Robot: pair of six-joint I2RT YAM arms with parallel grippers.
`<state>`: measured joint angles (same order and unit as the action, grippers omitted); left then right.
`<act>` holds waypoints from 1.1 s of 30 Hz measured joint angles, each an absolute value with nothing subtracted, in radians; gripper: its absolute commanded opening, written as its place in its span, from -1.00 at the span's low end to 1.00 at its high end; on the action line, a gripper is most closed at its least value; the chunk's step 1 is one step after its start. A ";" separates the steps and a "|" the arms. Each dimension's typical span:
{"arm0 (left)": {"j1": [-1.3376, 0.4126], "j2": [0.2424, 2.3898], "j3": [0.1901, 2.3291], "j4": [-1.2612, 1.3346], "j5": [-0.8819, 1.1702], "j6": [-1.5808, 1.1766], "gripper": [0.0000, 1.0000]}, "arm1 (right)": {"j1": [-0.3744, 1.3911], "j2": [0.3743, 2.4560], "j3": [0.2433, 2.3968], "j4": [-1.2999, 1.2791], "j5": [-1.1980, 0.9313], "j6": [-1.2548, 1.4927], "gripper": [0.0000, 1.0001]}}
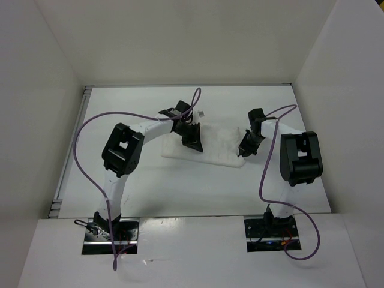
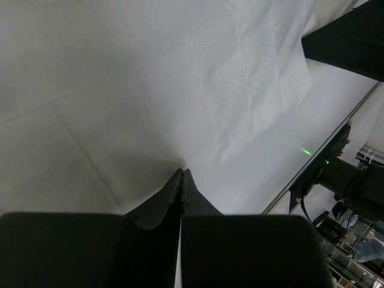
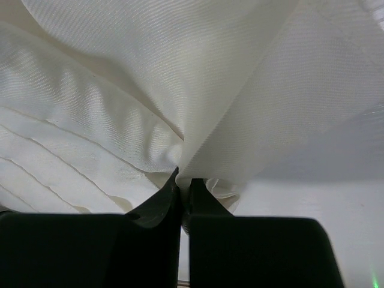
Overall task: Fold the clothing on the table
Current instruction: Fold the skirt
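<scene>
Small white garment spread on the worktop, about mid-depth and a little right of centre, between the two arms. Reads from above as a wide, low rectangle, almost the same white as the surface beneath, with an uneven near edge and a soft rumple toward its right side. Shows up close a fine ribbed weave, thin enough to crease sharply: long straight fold lines cross the flat part in the left wrist view, and narrow parallel pleats stack up at the left of the right wrist view. Left end effector down on the garment's left part, clenched, its black fingertips pressed together with no fabric between them. Right end effector at the garment's right edge, clenched on the cloth. Gathers there, in its own view, a fold that rises away from the tips like a broad, smooth tent, with bare worktop showing beneath at the lower right. Thin metal strip along the worktop's left edge, plain white walls on three sides.
</scene>
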<state>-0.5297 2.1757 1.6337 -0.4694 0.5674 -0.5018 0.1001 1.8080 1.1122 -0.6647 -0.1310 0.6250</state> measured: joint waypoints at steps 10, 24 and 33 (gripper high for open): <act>-0.551 2.216 1.683 -0.472 0.553 -0.509 -0.99 | 0.100 1.811 1.112 -0.661 -0.146 0.612 -1.00; -0.596 2.275 1.716 -0.507 0.488 -0.527 -0.99 | 0.100 1.559 1.150 -0.657 -0.328 0.614 -1.00; -0.629 2.302 1.756 -0.498 0.501 -0.527 -0.99 | 0.109 1.473 1.165 -0.625 -0.550 0.639 -1.00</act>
